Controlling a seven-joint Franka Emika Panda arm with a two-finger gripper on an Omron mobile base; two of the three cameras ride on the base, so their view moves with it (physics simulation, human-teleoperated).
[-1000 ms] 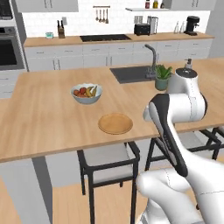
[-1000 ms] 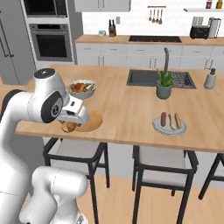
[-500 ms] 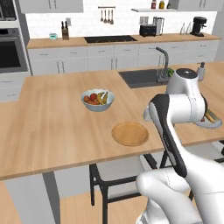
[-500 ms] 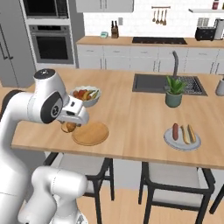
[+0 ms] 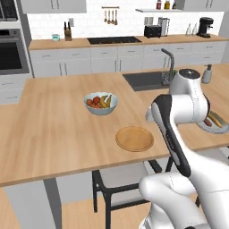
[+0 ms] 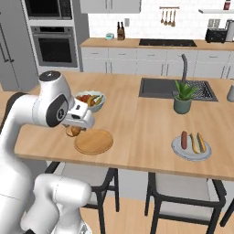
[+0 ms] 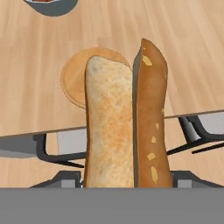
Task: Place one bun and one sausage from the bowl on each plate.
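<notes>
Bun (image 7: 124,127) clamped lengthwise between the jaws of the gripper (image 7: 127,177), seen close in the hand view: a split roll with a pale toasted face on the left half and a darker brown crust on the right; the jaws pinch it from both sides, the finger tips themselves largely hidden behind it. Beyond it, lower on the wooden island counter (image 5: 53,125), lies the wooden plate (image 7: 72,81), round, light brown and bare; the bun hangs above the counter's near edge, beside that plate and not touching it.

From the right base view, going left to right: the gripper (image 6: 75,130) with the bun (image 6: 73,131) sits just left of the wooden plate (image 6: 93,141); behind them stands the pale fruit bowl (image 6: 90,99) with its fruit; further right the sink (image 6: 176,88) and a potted plant (image 6: 183,97); well apart to the right, the grey-white plate (image 6: 192,148) carries a sausage (image 6: 184,140) and a bun (image 6: 197,142) side by side.

From the left base view the wooden plate (image 5: 134,138) lies near the counter's front edge; the fruit bowl (image 5: 101,103) is behind and left of it; the grey-white plate (image 5: 213,126) shows partly past the arm at the right.
</notes>
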